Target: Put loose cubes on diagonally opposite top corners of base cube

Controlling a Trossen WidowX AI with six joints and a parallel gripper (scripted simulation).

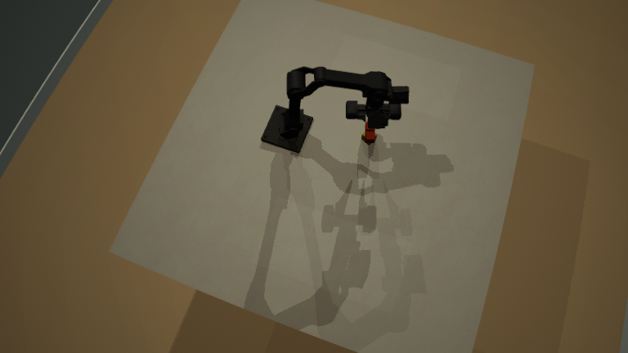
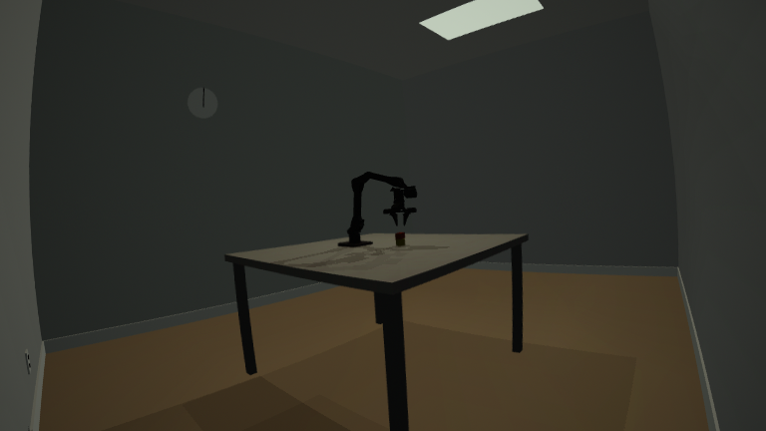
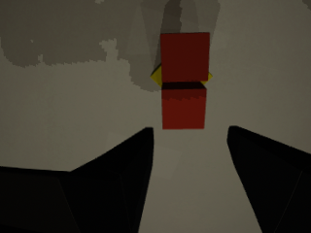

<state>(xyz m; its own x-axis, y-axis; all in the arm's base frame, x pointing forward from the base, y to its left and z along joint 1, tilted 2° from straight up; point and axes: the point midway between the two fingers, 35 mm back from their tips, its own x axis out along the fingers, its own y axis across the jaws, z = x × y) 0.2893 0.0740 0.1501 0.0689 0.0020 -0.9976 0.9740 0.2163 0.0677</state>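
Two red cubes sit on the yellow base cube [image 1: 364, 136] [image 2: 399, 241] [image 3: 156, 77]. In the wrist view, the upper red cube [image 3: 185, 56] and the lower red cube [image 3: 184, 110] are lined up with a narrow dark gap between them. Two opposite yellow corners show at the sides of the gap. Both red cubes look level, with their edges nearly parallel. My gripper [image 2: 400, 224] [image 3: 190, 134] is open and empty above the cubes, its fingers clear of both sides of the lower red cube. The exact gap width and much of the base are hidden.
The arm's base plate [image 1: 273, 134] [image 2: 345, 244] stands on the pale table [image 1: 185, 219] [image 2: 440, 262], to the left of the cubes in the top and exterior views. Shadows of the arm and gripper fall across the table top.
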